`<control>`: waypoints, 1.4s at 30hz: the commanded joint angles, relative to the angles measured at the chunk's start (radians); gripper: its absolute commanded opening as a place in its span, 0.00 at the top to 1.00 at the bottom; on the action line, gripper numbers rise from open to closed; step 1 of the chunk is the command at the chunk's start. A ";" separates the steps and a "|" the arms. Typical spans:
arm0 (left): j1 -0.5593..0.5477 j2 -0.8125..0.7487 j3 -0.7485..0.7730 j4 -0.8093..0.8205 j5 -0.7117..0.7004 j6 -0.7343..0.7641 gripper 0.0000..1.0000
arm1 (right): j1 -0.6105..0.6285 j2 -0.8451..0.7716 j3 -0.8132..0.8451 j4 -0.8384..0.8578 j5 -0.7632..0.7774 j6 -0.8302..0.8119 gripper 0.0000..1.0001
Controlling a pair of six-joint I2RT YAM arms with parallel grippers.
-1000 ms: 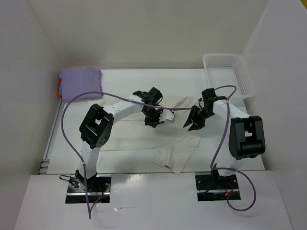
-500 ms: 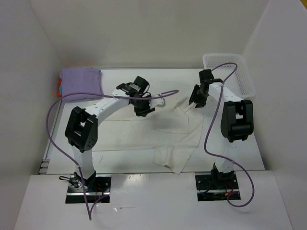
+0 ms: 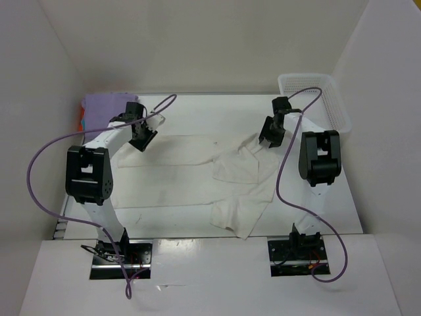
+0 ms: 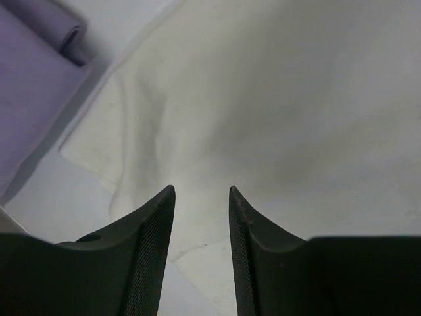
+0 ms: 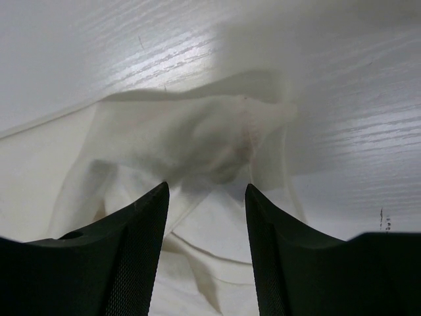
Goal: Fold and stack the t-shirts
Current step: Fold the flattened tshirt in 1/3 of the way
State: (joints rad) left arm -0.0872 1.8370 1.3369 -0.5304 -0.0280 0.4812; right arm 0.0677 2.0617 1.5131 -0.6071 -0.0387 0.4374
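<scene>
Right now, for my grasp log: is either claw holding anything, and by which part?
Nothing is held. The left claw and the right claw both stand open over the off-white t-shirt, no cloth between their fingers.

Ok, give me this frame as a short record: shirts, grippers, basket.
white shirt: spread out, right part bunched
purple shirt: folded, far-left corner, lying on the orange shirt
left gripper: open, empty, over the white shirt's far-left edge
right gripper: open, empty, over the bunched part
basket: far-right corner, apart from the shirts
</scene>
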 commanded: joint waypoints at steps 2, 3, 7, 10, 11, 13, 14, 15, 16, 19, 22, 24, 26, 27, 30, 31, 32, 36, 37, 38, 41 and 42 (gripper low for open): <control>0.052 0.007 -0.005 0.076 -0.004 -0.070 0.54 | -0.023 -0.009 0.042 0.050 0.031 0.003 0.45; 0.066 0.007 -0.005 0.092 -0.018 -0.070 0.53 | -0.023 -0.009 0.042 0.059 0.040 0.003 0.45; 0.101 0.042 -0.038 0.102 -0.029 -0.070 0.53 | -0.023 0.003 0.053 0.059 0.049 0.003 0.47; 0.110 0.062 -0.048 0.112 -0.029 -0.070 0.53 | -0.023 0.003 0.044 0.081 0.060 0.014 0.52; 0.121 0.062 -0.057 0.122 -0.029 -0.079 0.53 | -0.011 -0.015 0.044 0.093 0.088 0.023 0.52; 0.121 0.062 -0.058 0.122 -0.020 -0.079 0.53 | 0.017 -0.038 0.013 0.119 0.121 0.035 0.54; 0.130 0.062 -0.067 0.122 -0.020 -0.079 0.53 | 0.041 -0.058 0.003 0.131 0.161 0.035 0.54; 0.130 0.062 -0.076 0.132 -0.020 -0.079 0.53 | 0.050 -0.058 0.002 0.142 0.184 0.047 0.54; 0.130 0.062 -0.076 0.132 -0.020 -0.079 0.53 | 0.060 -0.058 -0.011 0.153 0.207 0.047 0.52; 0.141 0.071 -0.085 0.132 -0.010 -0.079 0.53 | 0.069 -0.058 -0.011 0.168 0.298 0.095 0.52; 0.150 0.071 -0.085 0.132 -0.001 -0.079 0.53 | 0.069 -0.058 -0.034 0.222 0.330 0.106 0.52; 0.159 0.071 -0.085 0.132 -0.001 -0.079 0.53 | 0.069 -0.037 -0.019 0.222 0.330 0.106 0.52; 0.168 0.071 -0.085 0.132 -0.001 -0.079 0.53 | 0.069 -0.026 -0.010 0.213 0.321 0.106 0.57; 0.168 0.071 -0.085 0.132 -0.001 -0.079 0.53 | 0.069 -0.026 -0.010 0.213 0.321 0.106 0.60; 0.178 0.071 -0.094 0.132 -0.032 -0.079 0.53 | 0.080 -0.026 -0.019 0.222 0.341 0.116 0.83; 0.190 0.071 -0.103 0.132 -0.044 -0.070 0.53 | 0.080 -0.035 -0.019 0.222 0.373 0.116 0.88; 0.190 0.082 -0.104 0.142 -0.056 -0.070 0.53 | 0.080 -0.035 -0.019 0.222 0.391 0.116 0.97; 0.211 0.107 -0.113 0.152 -0.096 -0.061 0.53 | 0.080 -0.058 0.024 0.172 0.460 0.116 1.00; 0.211 0.119 -0.113 0.152 -0.111 -0.061 0.53 | 0.080 -0.069 0.035 0.162 0.483 0.116 1.00; 0.222 0.119 -0.113 0.152 -0.112 -0.061 0.53 | 0.080 -0.078 0.060 0.152 0.493 0.116 1.00; 0.222 0.128 -0.104 0.152 -0.112 -0.061 0.53 | 0.080 -0.057 0.126 0.129 0.493 0.077 1.00; 0.222 0.128 -0.104 0.152 -0.112 -0.052 0.53 | 0.080 -0.040 0.149 0.098 0.482 0.066 1.00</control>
State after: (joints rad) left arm 0.1066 1.9083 1.2522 -0.3653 -0.0734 0.4149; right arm 0.1406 2.0506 1.5547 -0.4858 0.3603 0.5362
